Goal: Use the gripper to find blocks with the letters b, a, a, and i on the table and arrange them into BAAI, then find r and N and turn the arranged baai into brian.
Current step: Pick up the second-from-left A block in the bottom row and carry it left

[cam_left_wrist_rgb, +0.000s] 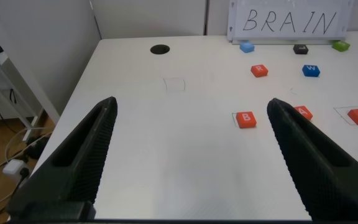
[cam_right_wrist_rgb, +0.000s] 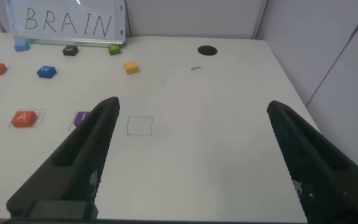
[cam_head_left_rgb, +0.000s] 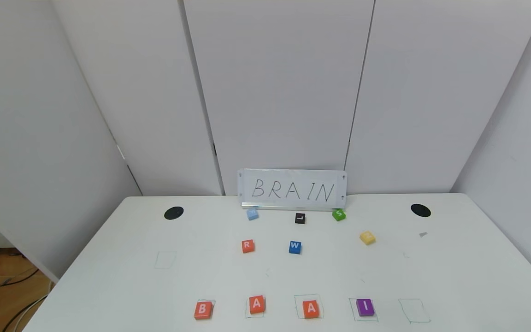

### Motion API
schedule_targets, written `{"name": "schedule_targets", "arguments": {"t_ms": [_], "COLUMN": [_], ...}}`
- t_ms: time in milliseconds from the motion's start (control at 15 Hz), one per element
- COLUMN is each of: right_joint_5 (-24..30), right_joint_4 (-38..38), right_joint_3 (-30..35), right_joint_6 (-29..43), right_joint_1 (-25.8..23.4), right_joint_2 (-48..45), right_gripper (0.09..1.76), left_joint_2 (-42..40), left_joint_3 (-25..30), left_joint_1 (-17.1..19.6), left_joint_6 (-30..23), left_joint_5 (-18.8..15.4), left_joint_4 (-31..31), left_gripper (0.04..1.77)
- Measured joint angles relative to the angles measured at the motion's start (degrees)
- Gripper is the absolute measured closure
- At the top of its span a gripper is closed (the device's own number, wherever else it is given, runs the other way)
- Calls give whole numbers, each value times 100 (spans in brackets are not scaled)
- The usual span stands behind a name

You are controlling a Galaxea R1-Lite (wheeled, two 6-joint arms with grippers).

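Observation:
Along the near edge of the white table [cam_head_left_rgb: 109,276] lie four blocks in a row: orange-red B [cam_head_left_rgb: 203,310], A [cam_head_left_rgb: 256,304], A [cam_head_left_rgb: 311,308] and purple I [cam_head_left_rgb: 365,307]. The orange-red R [cam_head_left_rgb: 247,246] lies mid-table, the yellow N [cam_head_left_rgb: 367,237] to the right. Neither arm shows in the head view. My left gripper [cam_left_wrist_rgb: 191,155] is open and empty above the table's near left part, with B [cam_left_wrist_rgb: 246,119] ahead of it. My right gripper [cam_right_wrist_rgb: 191,155] is open and empty above the near right part; the I block [cam_right_wrist_rgb: 82,117] shows partly behind one finger.
A white sign [cam_head_left_rgb: 292,189] reading BRAIN stands at the back. Before it lie a light blue block [cam_head_left_rgb: 252,214], a black L block [cam_head_left_rgb: 300,218] and a green S block [cam_head_left_rgb: 339,214]. A blue W block [cam_head_left_rgb: 294,247] lies mid-table. An empty green square [cam_head_left_rgb: 414,310] is right of I.

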Motion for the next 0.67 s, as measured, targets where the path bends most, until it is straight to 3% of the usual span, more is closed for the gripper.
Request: {"name": "schedule_targets", "arguments": {"t_ms": [667], "right_joint_5": [0], "right_joint_4": [-2], "right_joint_3": [-2], "right_joint_6": [0], "right_joint_1": [0], "right_joint_2": [0], "right_gripper": [14], "left_joint_2": [0], "left_joint_3": [0], "left_joint_1": [0], "left_joint_6": [0], "left_joint_5": [-2], "left_joint_4": [-1], "left_gripper": [9]}}
